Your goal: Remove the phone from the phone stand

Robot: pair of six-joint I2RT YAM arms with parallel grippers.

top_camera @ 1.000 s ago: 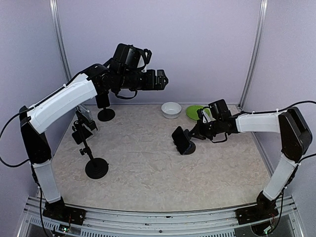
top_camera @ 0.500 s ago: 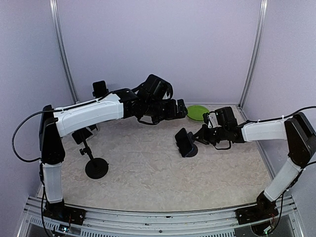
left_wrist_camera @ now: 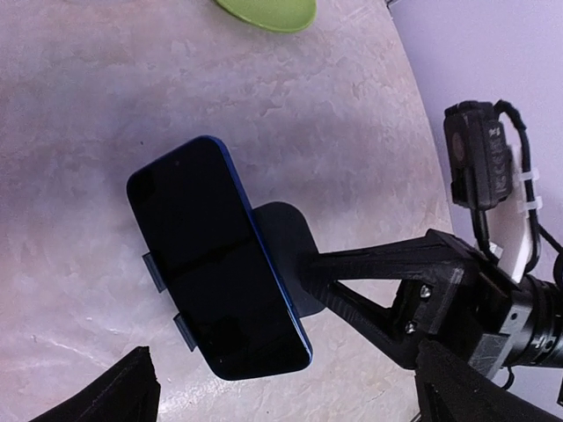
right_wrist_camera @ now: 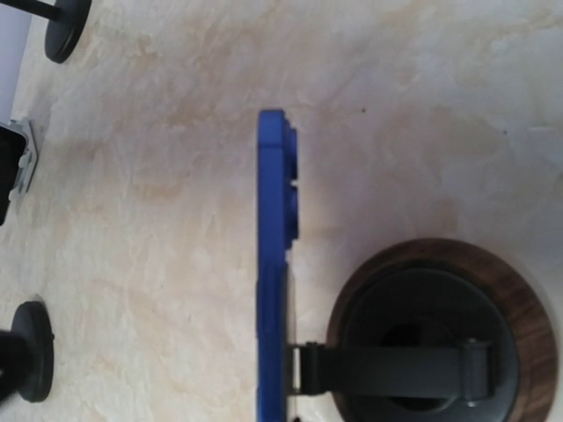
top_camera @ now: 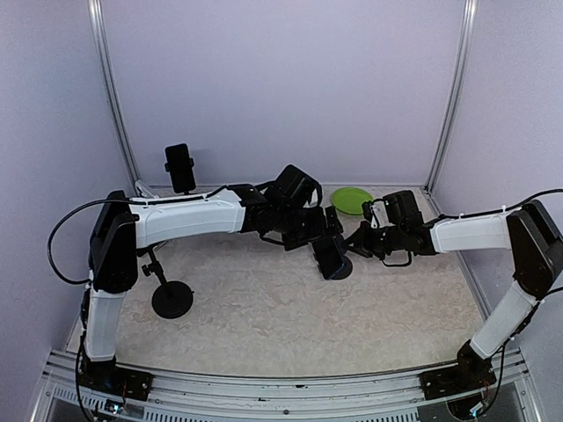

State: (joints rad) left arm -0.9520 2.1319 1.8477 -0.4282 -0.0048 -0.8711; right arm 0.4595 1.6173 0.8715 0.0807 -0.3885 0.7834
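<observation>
The phone (top_camera: 329, 255) has a dark screen and a blue case and leans on its phone stand (top_camera: 341, 266), a small dark arm on a round base. In the left wrist view the phone (left_wrist_camera: 215, 259) fills the middle, with the base (left_wrist_camera: 286, 237) behind it. My left gripper (left_wrist_camera: 290, 406) is open, its fingertips (left_wrist_camera: 132, 391) wide apart just short of the phone's lower end. My right gripper (top_camera: 356, 241) reaches the base from the right; its own fingers do not show in its wrist view, where the phone (right_wrist_camera: 273, 264) stands edge-on beside the base (right_wrist_camera: 431, 334).
A green plate (top_camera: 352, 200) lies at the back right. A second phone (top_camera: 180, 167) sits on a tall stand at the back left. A black stand with a round foot (top_camera: 171, 299) is at the left. Purple walls close in the back and sides.
My left arm has swung down and to the right from high at the back, and its gripper is now at the phone. My right gripper shifted slightly, then held still at the stand's base.
</observation>
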